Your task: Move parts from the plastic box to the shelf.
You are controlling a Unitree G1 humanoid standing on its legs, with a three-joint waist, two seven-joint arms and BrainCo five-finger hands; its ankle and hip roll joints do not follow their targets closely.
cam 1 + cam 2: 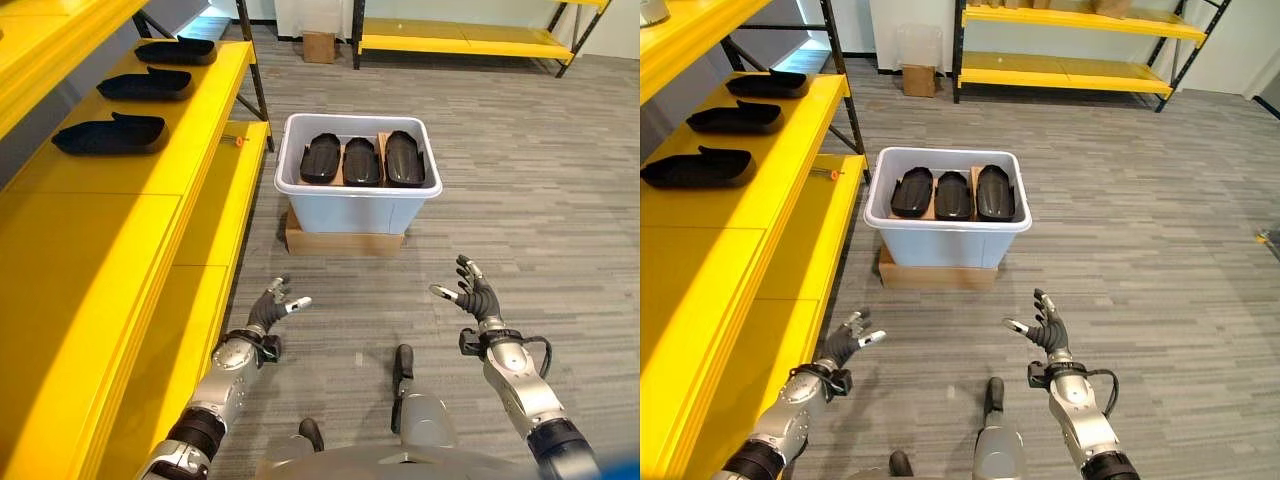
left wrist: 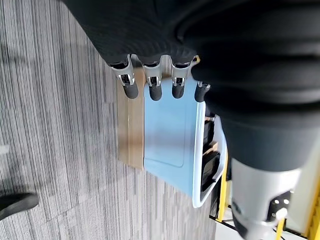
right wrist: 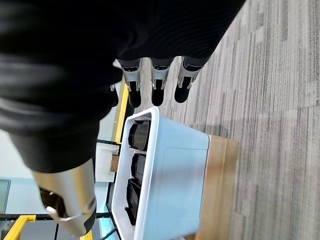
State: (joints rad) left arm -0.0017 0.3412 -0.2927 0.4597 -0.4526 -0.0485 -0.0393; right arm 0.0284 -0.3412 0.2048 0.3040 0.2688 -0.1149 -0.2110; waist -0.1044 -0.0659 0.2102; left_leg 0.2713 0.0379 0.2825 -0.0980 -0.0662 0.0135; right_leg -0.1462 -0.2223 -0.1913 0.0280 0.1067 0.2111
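Observation:
A pale plastic box (image 1: pixel 357 205) stands on a flat cardboard base (image 1: pixel 343 241) on the carpet ahead of me. Three black parts (image 1: pixel 361 159) lie side by side inside it. Three more black parts (image 1: pixel 108 134) rest in a row on the yellow shelf (image 1: pixel 120 200) at the left. My left hand (image 1: pixel 273 310) hovers low in front of the box, to its left, fingers relaxed and empty. Level with it on the other side, my right hand (image 1: pixel 474 292) is open too, holding nothing. Both hands are well short of the box.
A second yellow rack (image 1: pixel 1070 75) stands against the far wall, with a small cardboard box (image 1: pixel 919 80) on the floor beside it. The shelf's dark upright post (image 1: pixel 254 75) rises just left of the plastic box. Grey carpet spreads to the right.

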